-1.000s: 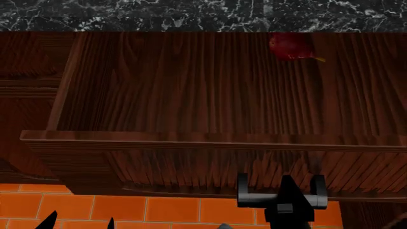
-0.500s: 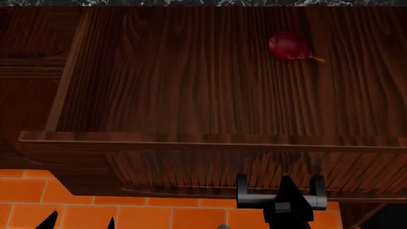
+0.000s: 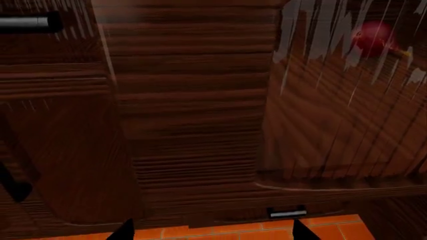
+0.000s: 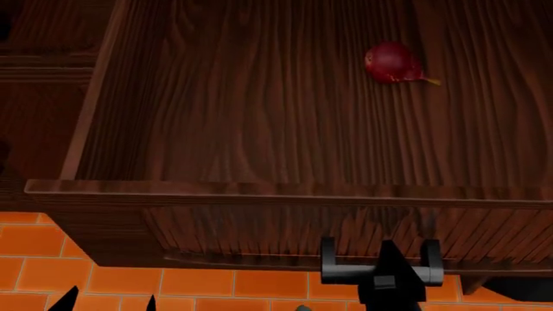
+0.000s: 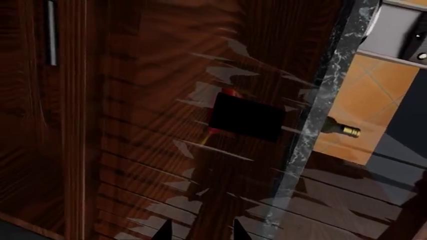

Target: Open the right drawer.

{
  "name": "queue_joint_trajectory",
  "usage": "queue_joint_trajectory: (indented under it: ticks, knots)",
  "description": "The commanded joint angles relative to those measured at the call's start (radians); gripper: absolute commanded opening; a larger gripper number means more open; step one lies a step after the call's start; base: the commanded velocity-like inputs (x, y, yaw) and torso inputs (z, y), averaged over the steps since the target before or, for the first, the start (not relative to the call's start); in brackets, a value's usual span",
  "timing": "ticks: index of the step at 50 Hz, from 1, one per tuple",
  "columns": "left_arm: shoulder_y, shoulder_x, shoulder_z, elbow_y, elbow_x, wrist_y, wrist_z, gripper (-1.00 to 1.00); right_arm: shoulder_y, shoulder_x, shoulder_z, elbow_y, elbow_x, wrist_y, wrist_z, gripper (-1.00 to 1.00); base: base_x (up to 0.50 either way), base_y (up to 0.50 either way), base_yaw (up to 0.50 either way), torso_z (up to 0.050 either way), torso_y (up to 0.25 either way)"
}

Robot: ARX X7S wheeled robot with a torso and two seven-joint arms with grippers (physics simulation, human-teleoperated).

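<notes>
The right drawer (image 4: 259, 123) of dark red-brown wood stands pulled far out, its floor bare to the head view and its front panel (image 4: 259, 223) nearest me. My right gripper (image 4: 389, 277) is shut on the drawer's bar handle (image 4: 346, 271) at the front panel's lower edge. In the right wrist view its fingertips (image 5: 164, 231) stand on either side of a dark bar. My left gripper (image 4: 108, 303) is open and empty, low at the left over the floor tiles; its fingertips (image 3: 127, 231) are wide apart. The drawer also shows in the left wrist view (image 3: 333, 125).
A red round fruit (image 4: 390, 62) with a short stalk lies inside the drawer at the back right; it also shows in the left wrist view (image 3: 373, 37). Another drawer's silver handle (image 3: 27, 22) is at the left. Orange floor tiles (image 4: 216, 285) lie below. A bottle (image 5: 337, 128) lies beyond the marble counter edge (image 5: 327, 85).
The drawer has slid further out with my right gripper on its handle. The marble counter has passed out of the top of the head view. More floor tile shows at the left.
</notes>
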Motion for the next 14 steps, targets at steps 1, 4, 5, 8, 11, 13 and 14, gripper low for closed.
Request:
queue_joint_trajectory:
  ticks: [1,4,5,8,11,13,14]
  knots:
    - [-0.001,-0.001,0.002,0.000,-0.002,0.001,-0.002,1.00,0.009,-0.009,-0.038,-0.046,-0.157,-0.004,0.043,-1.00,-0.17,0.00,0.00,0.010,0.000]
    - [-0.001,-0.001,0.002,-0.001,-0.001,0.002,-0.003,1.00,0.009,-0.008,-0.038,-0.046,-0.160,-0.004,0.043,-1.00,-0.17,0.00,0.00,0.000,0.003]
    - [-0.001,-0.001,0.003,-0.001,-0.001,0.002,-0.004,1.00,0.008,-0.008,-0.038,-0.047,-0.159,-0.004,0.044,-1.00,-0.16,0.00,0.00,0.000,0.000]
    - [-0.001,-0.002,0.004,0.000,0.001,0.003,-0.005,1.00,0.003,-0.010,-0.034,-0.048,-0.152,-0.008,0.055,-1.00,-0.17,0.00,0.00,0.000,0.000]
    - [-0.001,-0.002,0.003,-0.002,-0.001,0.004,-0.005,1.00,0.005,-0.010,-0.036,-0.046,-0.155,-0.010,0.051,-1.00,-0.16,0.00,0.00,0.000,0.003]
    - [-0.002,-0.002,0.004,-0.002,-0.001,0.004,-0.006,1.00,0.007,-0.010,-0.035,-0.044,-0.154,-0.012,0.052,-1.00,-0.16,0.00,0.00,0.005,0.000]
    - [-0.002,-0.001,0.004,-0.004,-0.001,0.005,-0.005,1.00,0.009,-0.009,-0.037,-0.050,-0.159,-0.009,0.043,-1.00,-0.16,0.00,0.00,0.000,0.000]
